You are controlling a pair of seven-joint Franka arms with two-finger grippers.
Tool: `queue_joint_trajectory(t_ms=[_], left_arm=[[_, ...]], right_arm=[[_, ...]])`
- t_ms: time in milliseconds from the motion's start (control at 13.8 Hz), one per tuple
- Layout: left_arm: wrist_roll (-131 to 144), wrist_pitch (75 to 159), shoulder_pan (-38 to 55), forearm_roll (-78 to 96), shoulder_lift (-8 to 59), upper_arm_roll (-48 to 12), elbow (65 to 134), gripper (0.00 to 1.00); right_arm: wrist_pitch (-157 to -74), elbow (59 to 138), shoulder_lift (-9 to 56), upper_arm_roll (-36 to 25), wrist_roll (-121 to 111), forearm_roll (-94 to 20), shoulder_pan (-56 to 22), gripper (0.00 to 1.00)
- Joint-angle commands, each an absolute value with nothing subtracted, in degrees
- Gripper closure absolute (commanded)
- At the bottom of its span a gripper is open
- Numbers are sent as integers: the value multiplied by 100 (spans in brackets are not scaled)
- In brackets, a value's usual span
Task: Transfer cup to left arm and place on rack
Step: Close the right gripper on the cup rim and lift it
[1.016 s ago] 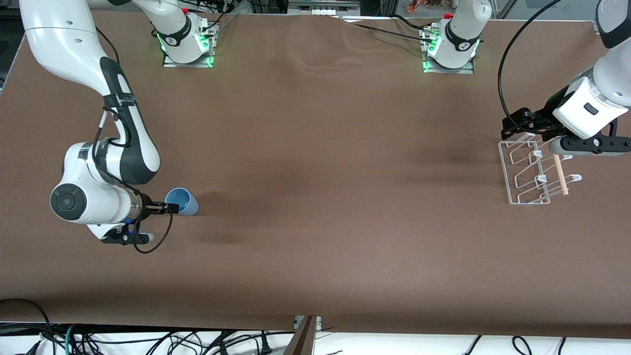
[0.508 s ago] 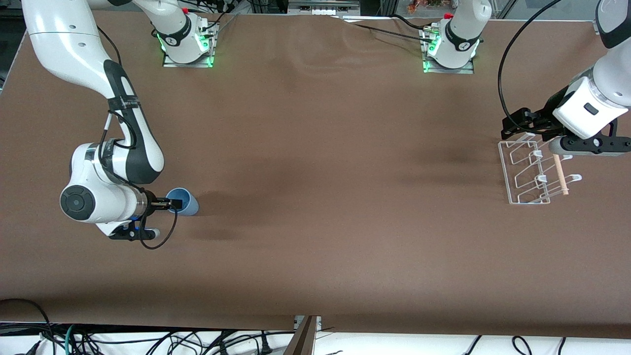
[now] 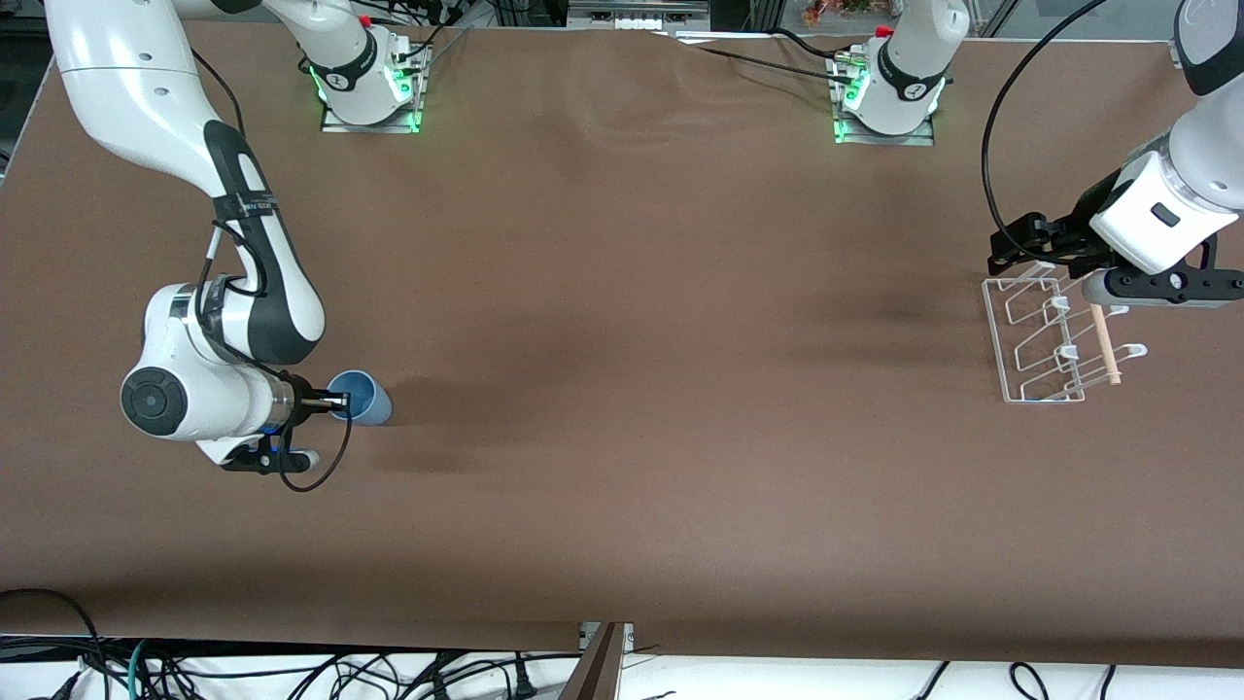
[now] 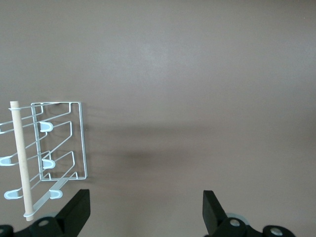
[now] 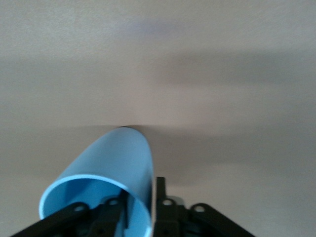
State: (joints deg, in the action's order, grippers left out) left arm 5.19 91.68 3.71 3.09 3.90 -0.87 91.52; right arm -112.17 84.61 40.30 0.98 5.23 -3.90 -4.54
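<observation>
The light-blue cup (image 3: 364,398) stands upright on the table toward the right arm's end, its mouth facing the right gripper (image 3: 337,400). In the right wrist view the cup (image 5: 111,168) fills the lower part. My right gripper (image 5: 142,197) has one finger inside the mouth and one outside, closing on the cup's wall. The cup still rests on the table. My left gripper (image 3: 1020,255) hangs open and empty over the table beside the white wire rack (image 3: 1054,340). In the left wrist view it (image 4: 145,217) has wide-spread fingers, and the rack (image 4: 47,153) shows its wooden dowel.
The brown table (image 3: 632,321) holds nothing else. Both arm bases (image 3: 369,87) stand along its edge farthest from the front camera. Cables lie off the table's near edge.
My right gripper has slid forward onto the cup's rim, quickly at first and then slowing. The cup, the rack and the left arm have not moved.
</observation>
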Motion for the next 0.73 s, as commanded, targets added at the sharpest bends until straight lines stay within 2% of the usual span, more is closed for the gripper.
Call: queue_joint_trajectory(t_ms=[0, 290, 653], left_arm=[[536, 9158, 360, 316, 378, -88, 9123, 0], [536, 9158, 360, 316, 378, -97, 9123, 0], [536, 9158, 360, 316, 378, -97, 9123, 0]], right_arm=[[-11390, 8473, 4087, 132, 396, -589, -431, 100], [-11356, 8228, 4043, 386, 509, -746, -422, 100], [-11303, 7937, 3946, 921, 1255, -1940, -431, 100]])
